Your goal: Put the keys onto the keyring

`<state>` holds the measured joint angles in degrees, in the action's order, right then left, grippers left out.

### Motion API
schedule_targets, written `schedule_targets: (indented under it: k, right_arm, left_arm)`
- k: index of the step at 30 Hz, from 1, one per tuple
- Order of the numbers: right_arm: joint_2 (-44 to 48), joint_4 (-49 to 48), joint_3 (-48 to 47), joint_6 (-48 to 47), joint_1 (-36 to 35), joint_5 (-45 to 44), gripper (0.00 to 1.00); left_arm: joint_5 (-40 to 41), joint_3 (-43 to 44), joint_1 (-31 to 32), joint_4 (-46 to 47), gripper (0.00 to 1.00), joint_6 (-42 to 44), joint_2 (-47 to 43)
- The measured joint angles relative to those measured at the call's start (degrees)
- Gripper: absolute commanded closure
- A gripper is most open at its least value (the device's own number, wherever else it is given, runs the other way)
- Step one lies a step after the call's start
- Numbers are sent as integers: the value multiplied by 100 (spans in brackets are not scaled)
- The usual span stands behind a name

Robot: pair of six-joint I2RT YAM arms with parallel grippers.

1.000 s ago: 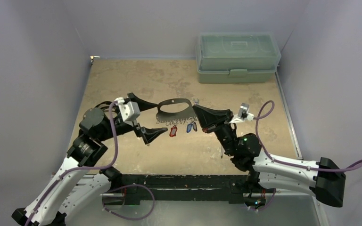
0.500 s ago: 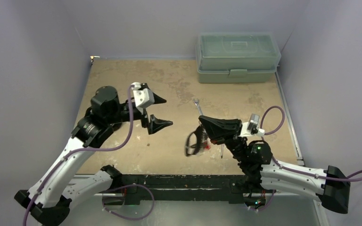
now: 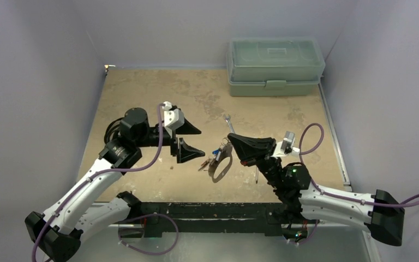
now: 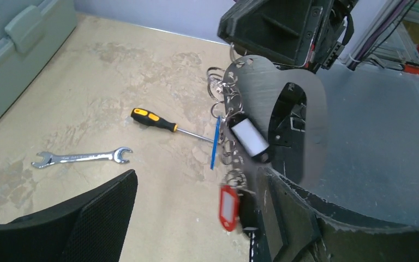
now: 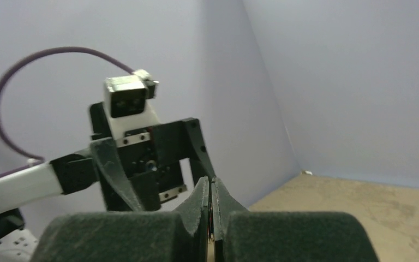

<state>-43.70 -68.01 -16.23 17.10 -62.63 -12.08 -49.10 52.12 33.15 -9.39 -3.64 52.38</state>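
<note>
While the keyring (image 4: 259, 82) hangs pinched between the pressed-together fingers of the right gripper (image 3: 231, 139), the keys (image 4: 249, 136), with white, blue and red heads, dangle from its clips just below that grip. The left gripper (image 3: 199, 143), jaws spread, sits just beside them. The job looks largely done; no loose key shows near the screwdriver (image 4: 154, 119) or wrench (image 4: 82, 158).

Grey keyring (image 4: 256, 82) aloft with coloured keys (image 4: 249, 137)

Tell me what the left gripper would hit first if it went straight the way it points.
Probably the keys hanging from the keyring, which the right gripper holds up just ahead of the left gripper, its fingers open. The red key looks nearest, though depth is hard to judge.
</note>
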Motion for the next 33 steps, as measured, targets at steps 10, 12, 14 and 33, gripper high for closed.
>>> schedule_targets:
  k: [10,12,14,33]
  right_arm:
    - [-857,422,-409,275,0,-1294,100]
    - [-938,498,-516,306,2,-1456,100]
    - [-981,564,-625,341,0,-1582,100]
    - [-693,1368,-1080,400,-4,-1742,100]
  left_arm:
    - [918,-1628,402,2094,18,-914,-1012]
    - [1176,-1856,678,2450,15,-988,-1088]
    - [1530,-1996,1027,2750,10,-1038,-1078]
    - [3799,-2848,2376,5038,1,-354,-17]
